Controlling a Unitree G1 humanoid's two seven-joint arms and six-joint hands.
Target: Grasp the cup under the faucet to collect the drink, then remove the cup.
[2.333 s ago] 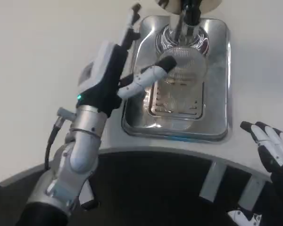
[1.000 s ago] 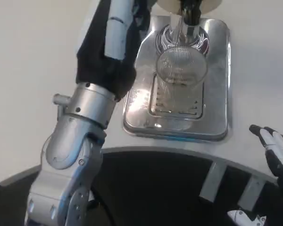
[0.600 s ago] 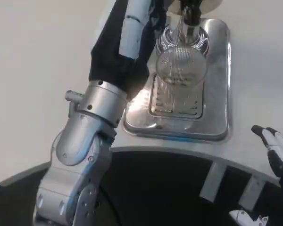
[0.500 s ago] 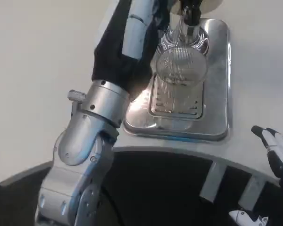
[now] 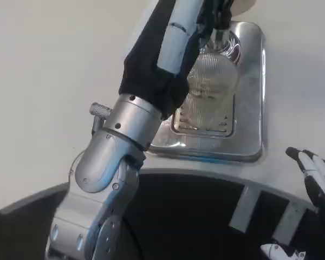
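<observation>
At upper centre-right of the frame, a clear ribbed glass cup [image 5: 215, 78] is standing upright on the slotted grate of a shiny rectangular metal drip tray [image 5: 253, 103], directly below the chrome faucet spout [image 5: 219, 33]. That placement makes sense: anything poured falls into the cup, and spill goes through the slots into the tray. Whether liquid is running or sitting in the cup cannot be told; the ribbing and glare are hiding it.

Left arm: the silver forearm [image 5: 114, 157] and its black-and-white hand [image 5: 165, 59] are reaching diagonally from lower left up across the tray's left edge toward the top of the frame, near the faucet. The hand is covering the cup's left rim. The left hand itself is running out past the top edge, so I cannot tell whether its fingers are spread, curled, or grasping anything. Judged from the reach, it is probably working the tap rather than the cup.

Right hand [image 5: 318, 176]: resting at the lower right edge, well apart from the tray, its white-and-black fingers [image 5: 306, 161] lying loosely apart with nothing in them. It appears to be waiting.

White tabletop [image 5: 49, 81] is surrounding the tray.

Task judgement: filling stage; cup not yet removed.
</observation>
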